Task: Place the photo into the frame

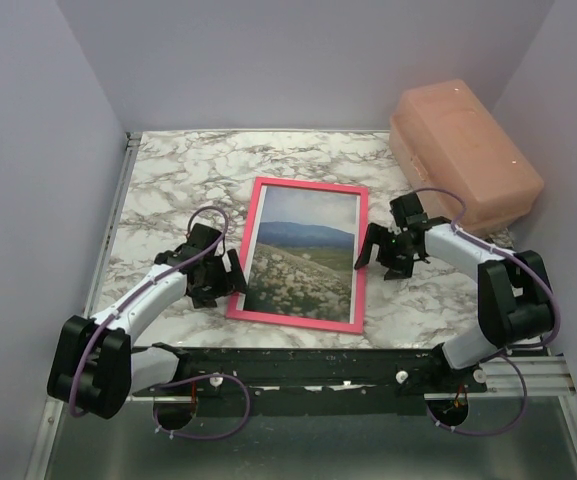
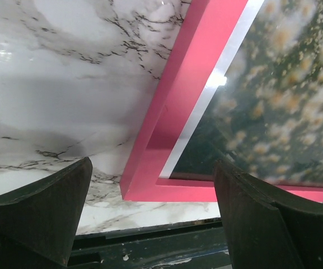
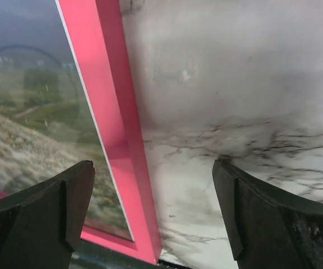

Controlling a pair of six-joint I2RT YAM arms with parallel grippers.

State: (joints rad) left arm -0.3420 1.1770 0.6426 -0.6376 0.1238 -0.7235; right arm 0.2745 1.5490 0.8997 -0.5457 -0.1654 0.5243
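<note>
The pink frame [image 1: 251,252] lies flat, front up, in the middle of the marble table [image 1: 168,180]. The photo [image 1: 303,255] of blue hills and a flowery field shows inside it behind glass. My left gripper [image 1: 226,282] is open and empty at the frame's near left edge. In the left wrist view its jaws straddle the frame's near left corner [image 2: 150,168] above the table. My right gripper [image 1: 380,250] is open and empty beside the frame's right edge. In the right wrist view the frame's right border [image 3: 116,134] runs between the jaws.
A salmon-pink lidded box [image 1: 463,150] stands at the back right corner. Lilac walls close in the left, back and right sides. The black rail [image 1: 298,370] holding the arm bases runs along the table's near edge.
</note>
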